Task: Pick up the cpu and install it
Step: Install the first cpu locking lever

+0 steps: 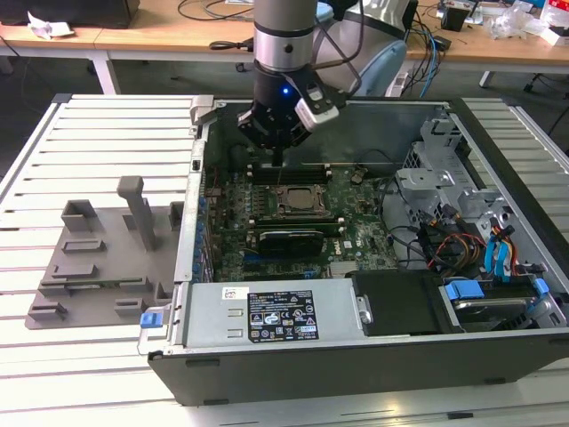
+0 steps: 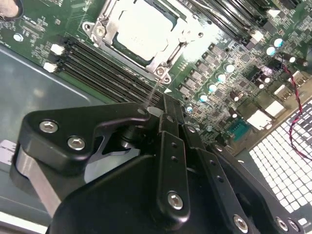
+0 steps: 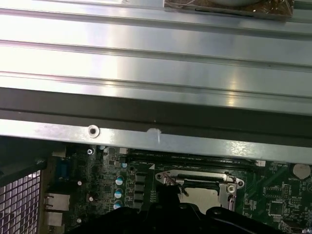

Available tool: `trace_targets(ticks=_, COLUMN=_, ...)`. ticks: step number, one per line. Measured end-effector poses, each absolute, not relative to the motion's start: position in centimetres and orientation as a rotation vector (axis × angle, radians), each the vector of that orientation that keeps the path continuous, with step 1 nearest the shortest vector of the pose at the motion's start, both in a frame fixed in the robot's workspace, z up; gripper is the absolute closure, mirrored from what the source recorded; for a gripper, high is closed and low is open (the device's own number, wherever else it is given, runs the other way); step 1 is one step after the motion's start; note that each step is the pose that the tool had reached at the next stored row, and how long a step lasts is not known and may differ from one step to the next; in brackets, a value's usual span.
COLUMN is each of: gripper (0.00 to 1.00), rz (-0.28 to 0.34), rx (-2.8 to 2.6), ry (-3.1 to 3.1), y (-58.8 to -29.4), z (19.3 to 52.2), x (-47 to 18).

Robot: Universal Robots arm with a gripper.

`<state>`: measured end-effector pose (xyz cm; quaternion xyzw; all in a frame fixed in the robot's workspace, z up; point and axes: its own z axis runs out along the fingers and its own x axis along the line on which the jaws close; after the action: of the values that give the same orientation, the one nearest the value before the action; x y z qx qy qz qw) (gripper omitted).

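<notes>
The cpu (image 1: 298,203) is a silver-grey square lying flat inside the socket frame (image 1: 277,216) in the middle of the motherboard. In the second wrist view its pale metal top (image 2: 141,30) sits within the metal frame (image 2: 163,66); in the first wrist view part of the cpu (image 3: 199,196) shows inside that frame. My gripper (image 1: 280,157) hangs above the board just behind the socket, apart from the cpu. Its black fingers (image 2: 168,114) meet at a narrow tip, shut, with nothing held between them.
The open computer case (image 1: 191,231) lies on a slatted metal table (image 1: 107,133). Memory slots (image 2: 105,68) run beside the socket. A grey plastic tray (image 1: 98,258) with upright posts stands on the exterior view's left. Drive cage and cables (image 1: 462,222) fill the case's right.
</notes>
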<state>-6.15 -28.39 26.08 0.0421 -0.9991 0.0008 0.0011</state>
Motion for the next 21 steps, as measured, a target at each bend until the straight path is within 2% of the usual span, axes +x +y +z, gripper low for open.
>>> trace_targets(ticks=21, gripper=0.89, rz=0.006, rx=0.134, ry=-3.181, y=-28.4, z=25.7, x=-5.0)
